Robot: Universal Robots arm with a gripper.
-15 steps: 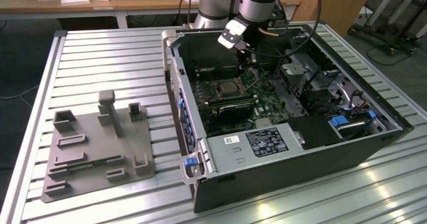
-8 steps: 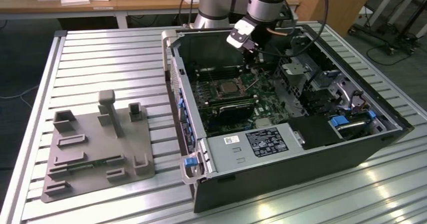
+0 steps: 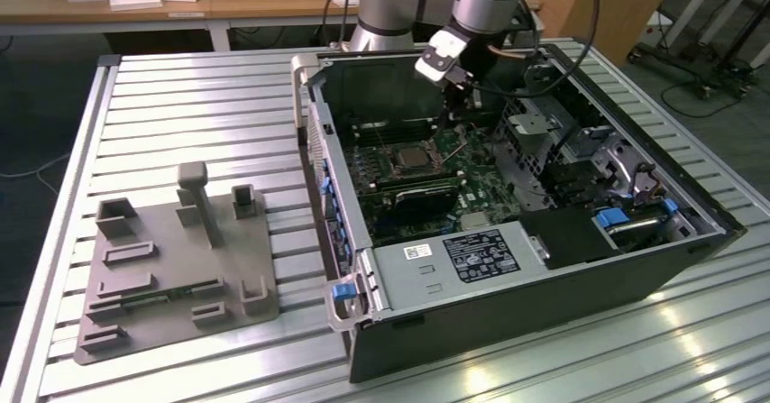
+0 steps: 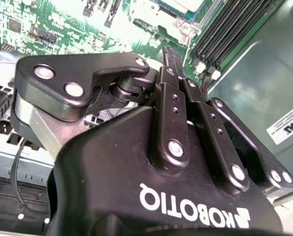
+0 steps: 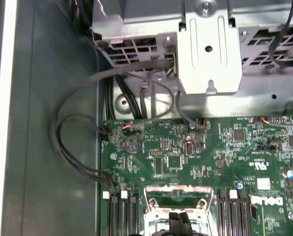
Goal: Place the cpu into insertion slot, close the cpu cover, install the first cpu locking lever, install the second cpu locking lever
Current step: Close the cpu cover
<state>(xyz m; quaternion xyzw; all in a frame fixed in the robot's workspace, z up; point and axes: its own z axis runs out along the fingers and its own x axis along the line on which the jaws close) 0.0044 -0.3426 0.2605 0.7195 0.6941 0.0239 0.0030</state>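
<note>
One arm reaches down into an open computer case (image 3: 506, 331) that lies on its side on a ribbed metal table (image 3: 193, 96). Its gripper (image 3: 455, 125) hangs low over the green board (image 5: 210, 157), just beside the socket (image 3: 416, 172) on the exterior view's right. In the first wrist view the two black fingers (image 5: 173, 221) lie side by side at the socket's near edge. In the second wrist view the linkage bars draw in to a single narrow tip, so the jaws look pressed together. Whether something thin sits between them I cannot tell.

The chip (image 3: 417, 158) sits inside the socket, its square top showing through the cut-out of the cover plate (image 4: 154, 20), which appears to lie flat over it. A thin lever (image 3: 453, 151) slants up between the socket and the gripper.

Black memory slots (image 5: 122, 216) run along both sides of the socket. Grey cables (image 5: 73, 147) loop from the board's corner up to a silver metal cage (image 5: 210, 49). On the table, well apart from the case on the exterior view's left, rests a grey moulded tray (image 3: 169, 268) with upright posts.
</note>
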